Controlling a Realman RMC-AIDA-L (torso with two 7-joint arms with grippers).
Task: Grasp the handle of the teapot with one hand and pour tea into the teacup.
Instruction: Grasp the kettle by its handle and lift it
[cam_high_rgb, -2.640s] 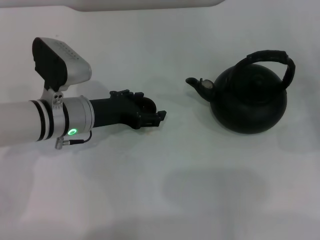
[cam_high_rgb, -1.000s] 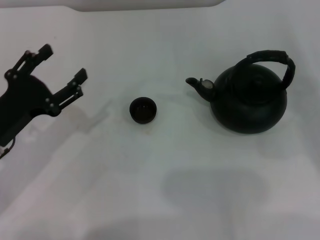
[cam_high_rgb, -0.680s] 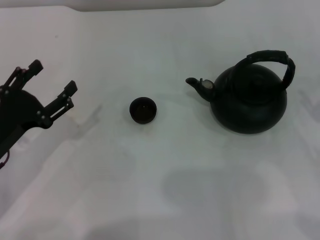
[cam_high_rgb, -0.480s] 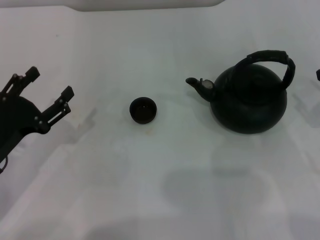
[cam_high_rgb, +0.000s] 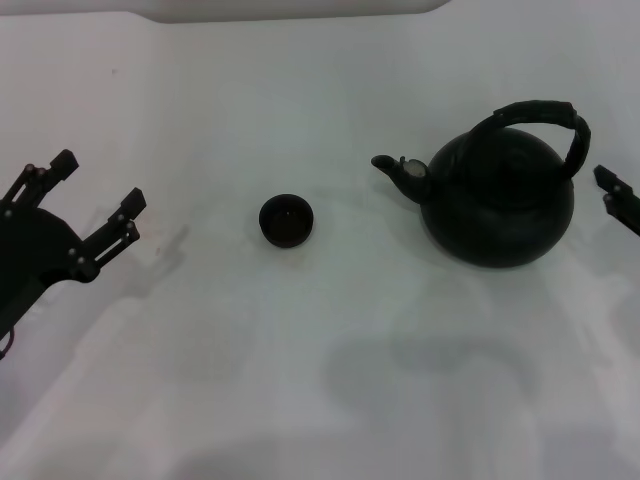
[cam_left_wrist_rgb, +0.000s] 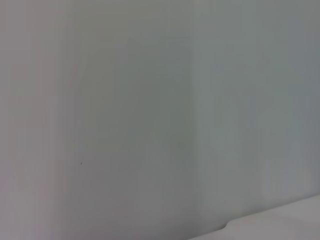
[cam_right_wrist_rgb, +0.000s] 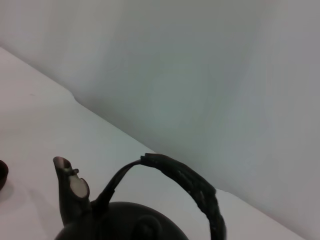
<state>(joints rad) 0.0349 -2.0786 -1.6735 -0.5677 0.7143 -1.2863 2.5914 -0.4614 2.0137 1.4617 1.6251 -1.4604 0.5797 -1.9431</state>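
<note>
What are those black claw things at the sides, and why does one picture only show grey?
Those claws are a robot's two hands, called grippers. The big picture comes from a camera on its head, looking down at a white table. The left gripper sits at the left edge with its jaws open, holding nothing. Only a tip of the right gripper peeks in beside the black teapot. A tiny dark teacup stands alone, left of the spout. The other two pictures come from cameras on the wrists. The left one faces a blank grey wall. The right one looks down at the teapot's arched handle.
</note>
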